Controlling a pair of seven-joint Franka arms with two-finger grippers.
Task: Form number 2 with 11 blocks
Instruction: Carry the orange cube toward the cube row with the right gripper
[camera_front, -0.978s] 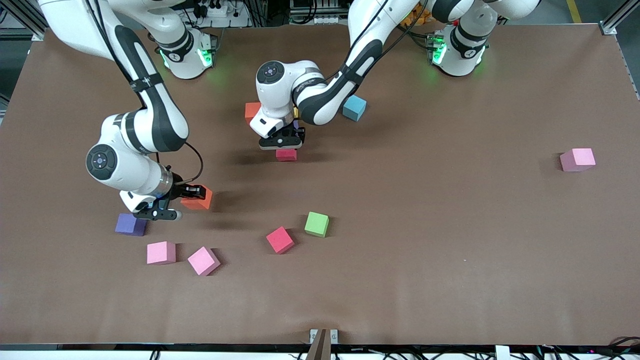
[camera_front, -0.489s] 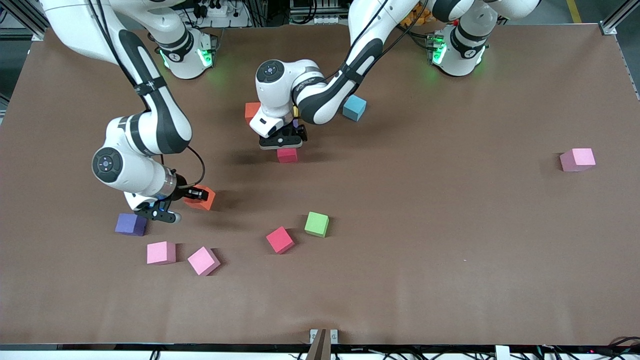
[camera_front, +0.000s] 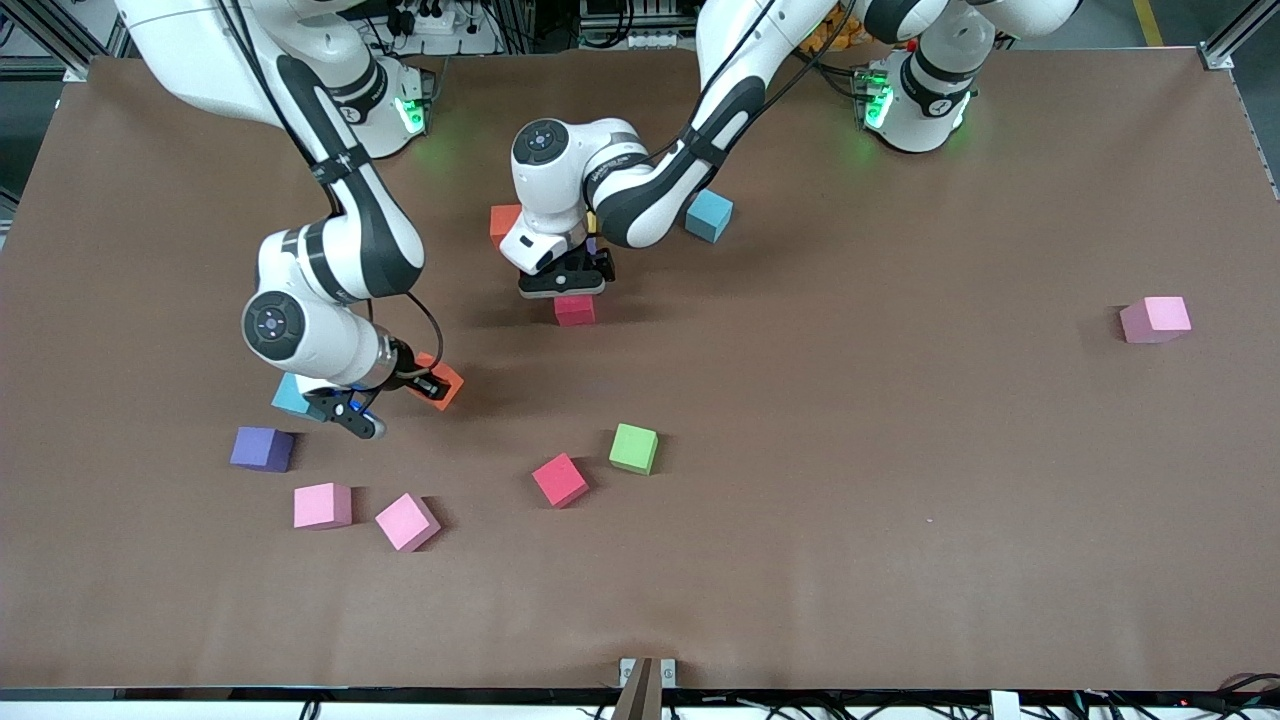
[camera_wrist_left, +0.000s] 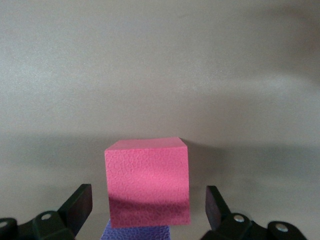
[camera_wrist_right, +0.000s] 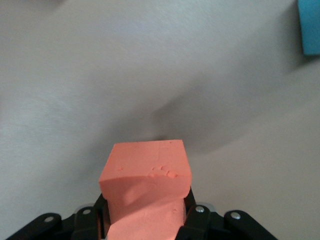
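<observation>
My left gripper (camera_front: 562, 284) stands open just above a red block (camera_front: 574, 309); in the left wrist view this red block (camera_wrist_left: 147, 180) sits free between the spread fingers (camera_wrist_left: 76, 207), touching a purple block (camera_wrist_left: 135, 233). The number 2 is mostly hidden under the left wrist; an orange block (camera_front: 503, 222) shows beside it. My right gripper (camera_front: 425, 384) is shut on a tilted orange block (camera_front: 440, 381), seen as the orange block (camera_wrist_right: 147, 192) in the right wrist view, above the table beside a light blue block (camera_front: 290, 398).
Loose blocks lie nearer the camera: purple (camera_front: 262, 448), two pink (camera_front: 322, 505) (camera_front: 407, 521), red (camera_front: 560, 479), green (camera_front: 634, 447). Another light blue block (camera_front: 708, 215) sits by the left arm's forearm. A pink block (camera_front: 1155, 319) lies alone toward the left arm's end.
The left gripper's fingers opened off the red block. The right arm carried the orange block toward the table's middle, tilting it and uncovering a light blue block.
</observation>
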